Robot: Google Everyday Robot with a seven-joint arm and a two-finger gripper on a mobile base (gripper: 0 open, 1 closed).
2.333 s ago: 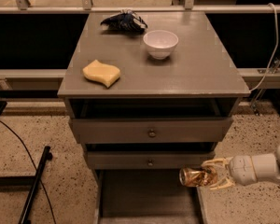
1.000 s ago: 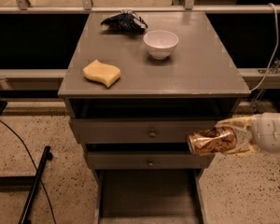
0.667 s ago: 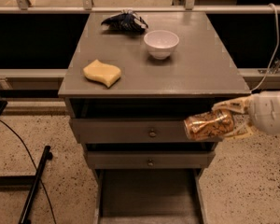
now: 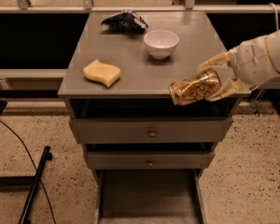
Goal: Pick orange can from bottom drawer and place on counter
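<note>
The orange can (image 4: 194, 88) is shiny orange-gold with mottled brown-white print. It lies on its side in my gripper (image 4: 215, 77), which is shut on it. The gripper comes in from the right and holds the can in the air over the counter's (image 4: 130, 55) front right edge. The bottom drawer (image 4: 147, 197) is pulled open at the base of the cabinet, and what shows of its grey tray is bare.
On the counter stand a white bowl (image 4: 161, 43), a pale yellow wavy sponge (image 4: 101, 72) at the front left and a dark crumpled bag (image 4: 124, 21) at the back. Two shallower knobbed drawers (image 4: 151, 133) sit above the bottom one. A black cable and stand (image 4: 35, 183) lie on the floor, left.
My gripper has risen with the can from beside the lower drawers up to the counter's front right edge, moving a little left.
</note>
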